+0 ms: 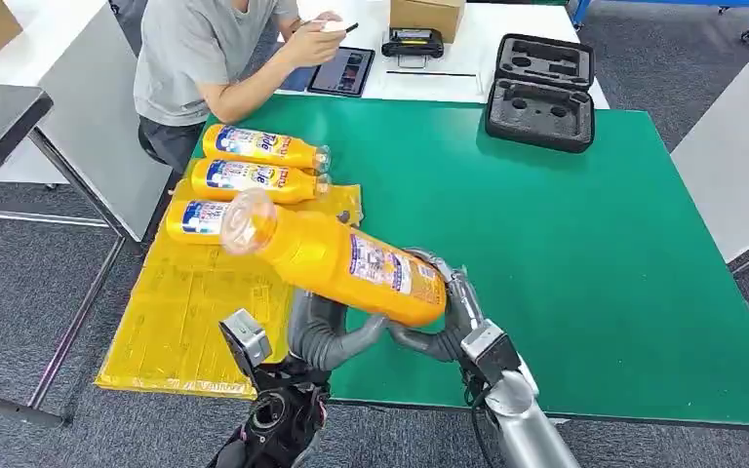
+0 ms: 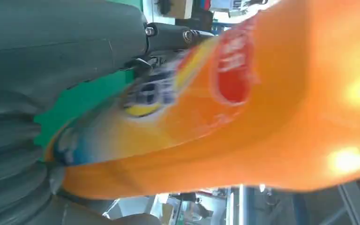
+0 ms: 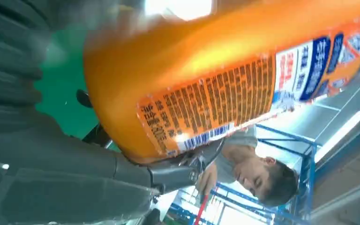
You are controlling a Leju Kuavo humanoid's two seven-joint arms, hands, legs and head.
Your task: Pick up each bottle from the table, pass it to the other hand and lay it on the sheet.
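Orange bottle (image 1: 341,258): held tilted above green worktop (image 1: 566,244), gripped by right hand (image 1: 449,317). Head view: 3 bottles (image 1: 254,175) lying on yellow sheet (image 1: 185,302). Right wrist view: barcode label

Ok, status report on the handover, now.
Only the right hand holds the bottle: left hand open at it, above the green table. Three bottles lie on the yellow sheet. Nothing blocking.
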